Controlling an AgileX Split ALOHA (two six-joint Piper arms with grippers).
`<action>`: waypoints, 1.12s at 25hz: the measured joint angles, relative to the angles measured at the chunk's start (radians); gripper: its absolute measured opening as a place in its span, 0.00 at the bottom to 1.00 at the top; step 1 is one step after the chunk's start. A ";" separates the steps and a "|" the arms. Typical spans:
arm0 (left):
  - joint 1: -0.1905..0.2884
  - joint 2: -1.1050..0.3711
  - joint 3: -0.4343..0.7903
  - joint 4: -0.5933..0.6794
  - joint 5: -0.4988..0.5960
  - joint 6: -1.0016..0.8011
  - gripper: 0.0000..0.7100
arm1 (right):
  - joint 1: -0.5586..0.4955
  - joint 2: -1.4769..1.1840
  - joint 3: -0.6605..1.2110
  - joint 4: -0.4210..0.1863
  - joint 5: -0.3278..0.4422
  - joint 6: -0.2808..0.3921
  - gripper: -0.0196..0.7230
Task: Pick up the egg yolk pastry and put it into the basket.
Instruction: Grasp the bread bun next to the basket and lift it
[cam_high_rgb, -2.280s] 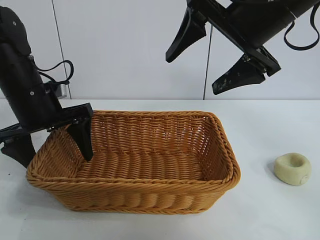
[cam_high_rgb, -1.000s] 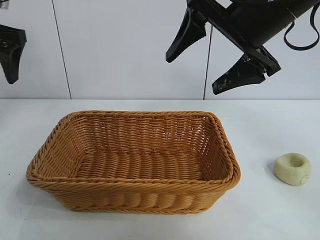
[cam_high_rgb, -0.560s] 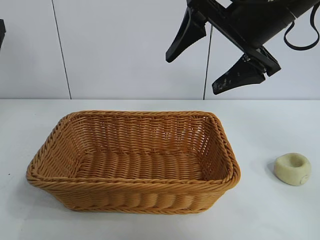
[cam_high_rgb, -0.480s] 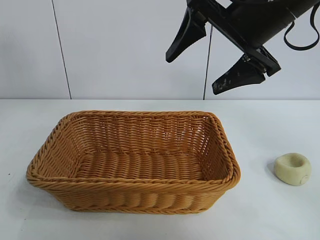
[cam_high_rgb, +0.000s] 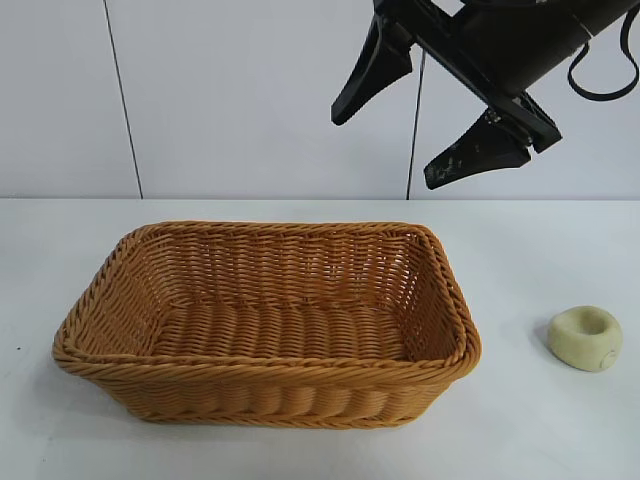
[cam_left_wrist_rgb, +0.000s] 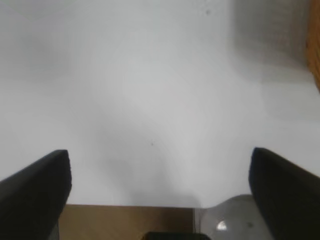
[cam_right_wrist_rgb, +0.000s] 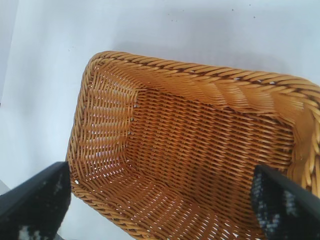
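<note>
One egg yolk pastry (cam_high_rgb: 585, 338) well right of basket (cam_high_rgb: 265, 385)

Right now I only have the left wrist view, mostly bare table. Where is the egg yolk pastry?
Observer: The egg yolk pastry lies on the table, right of the basket in the exterior view and apart from it.
Operator: Anything in the basket?
Observer: Nothing, only bare weave inside.
Operator: And the right gripper?
Observer: The right gripper hangs high above the basket's right end, fingers open and holding nothing.
</note>
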 joint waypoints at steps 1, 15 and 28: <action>0.000 -0.046 0.044 0.000 -0.009 0.000 0.98 | 0.000 0.000 0.000 0.000 0.000 0.000 0.96; 0.000 -0.591 0.410 -0.051 -0.138 -0.002 0.98 | 0.000 0.000 0.000 0.004 -0.001 0.000 0.96; 0.000 -0.948 0.413 -0.059 -0.139 -0.001 0.98 | 0.000 0.000 0.000 0.006 -0.001 0.000 0.96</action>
